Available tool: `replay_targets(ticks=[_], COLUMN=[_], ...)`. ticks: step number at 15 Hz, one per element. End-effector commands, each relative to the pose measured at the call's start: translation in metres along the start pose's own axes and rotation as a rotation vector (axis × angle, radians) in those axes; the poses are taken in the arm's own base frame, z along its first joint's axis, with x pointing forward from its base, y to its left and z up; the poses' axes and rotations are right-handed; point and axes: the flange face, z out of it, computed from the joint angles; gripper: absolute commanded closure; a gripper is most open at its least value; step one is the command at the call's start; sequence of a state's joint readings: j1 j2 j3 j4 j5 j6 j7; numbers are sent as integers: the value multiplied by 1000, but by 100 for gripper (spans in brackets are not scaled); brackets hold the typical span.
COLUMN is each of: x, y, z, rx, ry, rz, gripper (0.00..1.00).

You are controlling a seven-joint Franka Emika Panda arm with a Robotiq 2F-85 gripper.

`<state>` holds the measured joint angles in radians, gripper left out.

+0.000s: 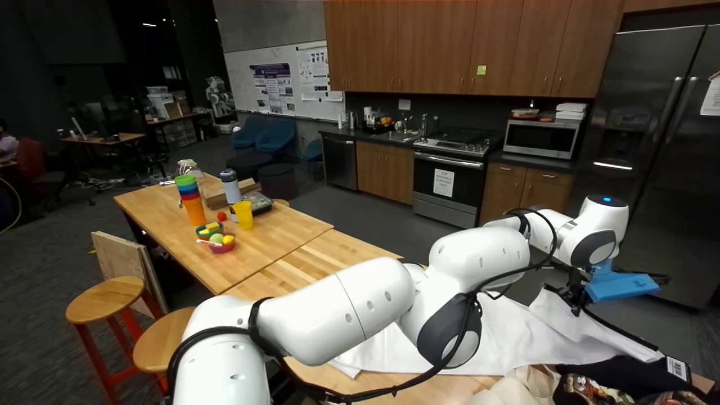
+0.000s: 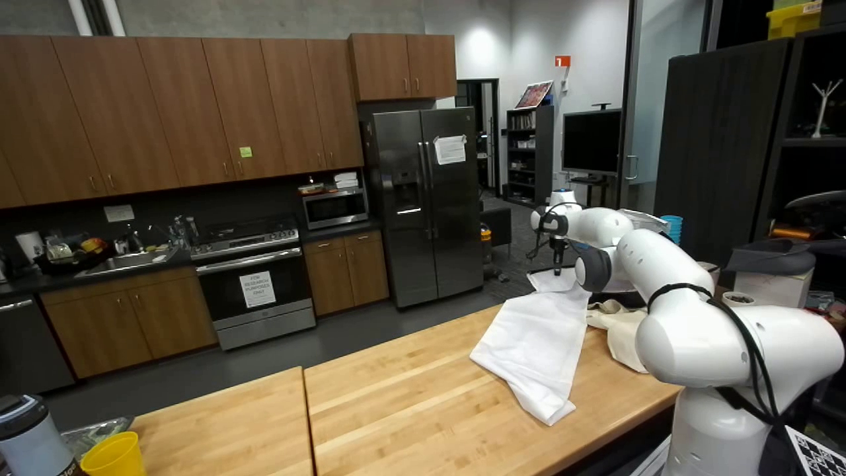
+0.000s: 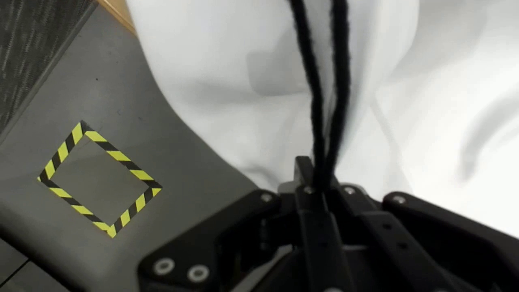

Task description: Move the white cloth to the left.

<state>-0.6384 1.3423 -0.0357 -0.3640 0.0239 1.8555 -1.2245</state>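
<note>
The white cloth (image 2: 532, 344) is spread, wrinkled, over the wooden table (image 2: 410, 410). Near the table's edge, a dark-trimmed part of it is pinched in the gripper (image 3: 321, 182), fingertips pressed together; the rest is laid out lower, across the table.

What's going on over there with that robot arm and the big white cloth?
A white robot arm has its gripper closed on one end of the white cloth, where two black cord-like strips come together. That end is held up near the edge of the wooden table, while the rest slopes down and lies loosely across the top. A beige fabric item lies beside it. The job is to move the cloth left; the gripped end is not yet set down.
</note>
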Motion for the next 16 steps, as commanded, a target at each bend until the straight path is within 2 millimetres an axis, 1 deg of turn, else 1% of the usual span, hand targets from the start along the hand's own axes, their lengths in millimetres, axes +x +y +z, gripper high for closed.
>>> replay_targets(ticks=[1,5,6,9,11,13,16], x=[8,13,14,16,18,21,28], y=[1,5,8,14,15,15,14], z=[-65,-142,-162,-212,-240,-262,-286], rx=[48,56,38,-14,-32,-65,-110], ry=[87,242,288,433,505,552,608], rz=[98,251,271,310,348,355,354], gripper=[99,99,99,99,99,99,99])
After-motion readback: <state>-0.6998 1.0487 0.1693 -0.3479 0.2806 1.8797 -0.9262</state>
